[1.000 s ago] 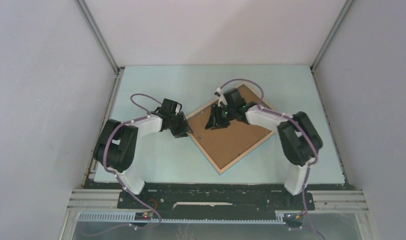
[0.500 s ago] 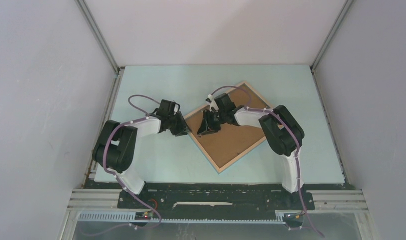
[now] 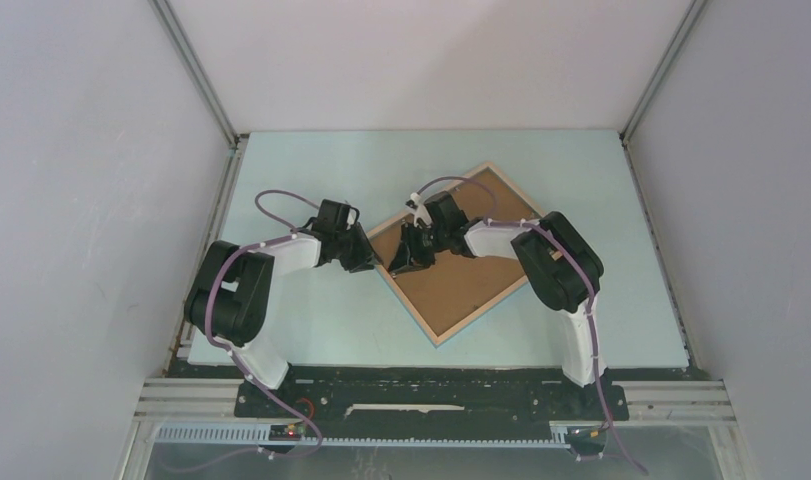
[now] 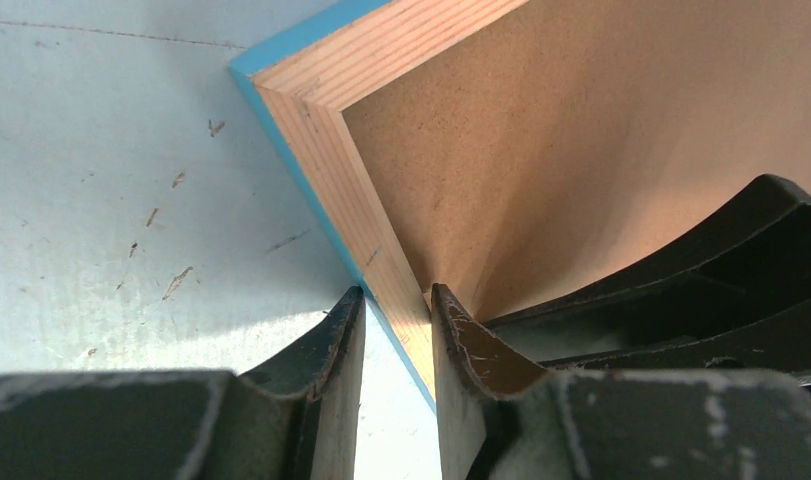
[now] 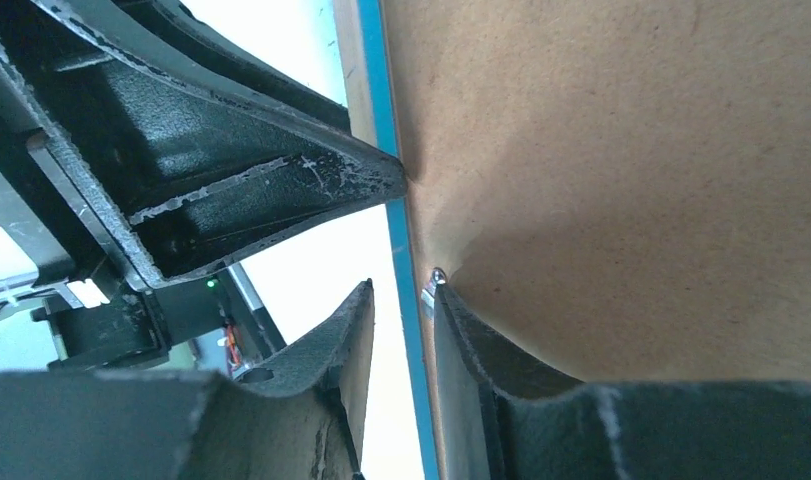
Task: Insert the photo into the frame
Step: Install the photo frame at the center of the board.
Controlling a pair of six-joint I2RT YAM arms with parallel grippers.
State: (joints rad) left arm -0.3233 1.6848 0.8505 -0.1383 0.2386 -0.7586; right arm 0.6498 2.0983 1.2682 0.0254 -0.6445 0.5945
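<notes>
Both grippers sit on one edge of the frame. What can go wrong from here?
1. The right gripper and left gripper straddle the same rail of the frame, close together; they may collide.
2. With both at one edge, the frame may pivot or slip if lifted.
3. A small metal tab beside the right gripper might snag it.

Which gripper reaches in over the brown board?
The right gripper; its arm crosses the brown board. The left gripper straddles the frame's rail, near its corner.
</notes>
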